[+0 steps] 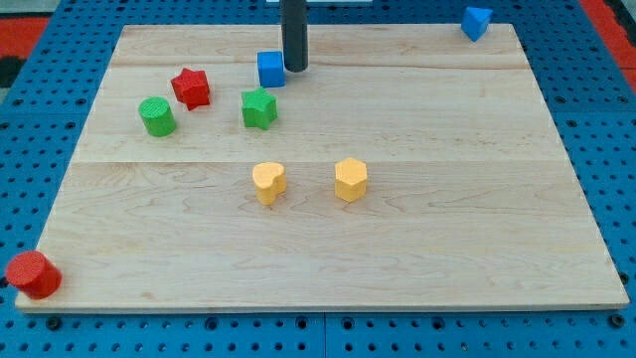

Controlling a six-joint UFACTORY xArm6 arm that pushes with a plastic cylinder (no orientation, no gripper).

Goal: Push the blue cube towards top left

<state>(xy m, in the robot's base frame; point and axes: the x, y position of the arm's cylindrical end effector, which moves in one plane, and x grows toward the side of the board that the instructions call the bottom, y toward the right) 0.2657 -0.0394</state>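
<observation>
Desk point(417, 249): pale wooden board, filling most of the view, resting on a blue perforated base point(616, 149).

Rod: dark, straight, coming down from the view's top centre. My tip point(295, 69) sits on the desk just to the view's right of the blue cube, touching it or very nearly; I cannot tell which. No hand on this rig, so nothing to report as spread or pressed together.

Yellow hexagonal block point(351, 180): centre of the desk, right of its twin in colour.

Yellow heart-shaped block point(268, 183): near the hexagonal one, on its left.

Red cylinder point(33, 274): view's bottom left corner, hanging over the desk's edge.

Green cylinder point(157, 116): left part of the desk, just below and left of the red star.

Red star-shaped block point(191, 88): between the green cylinder and the blue cube.

Green star-shaped block point(258, 108): just below the blue cube, apart from it.

Blue cube point(270, 69): upper middle of the desk, left of my tip.

Blue wedge-like block point(476, 22): view's top right corner, well apart from everything else; exact shape unclear.
</observation>
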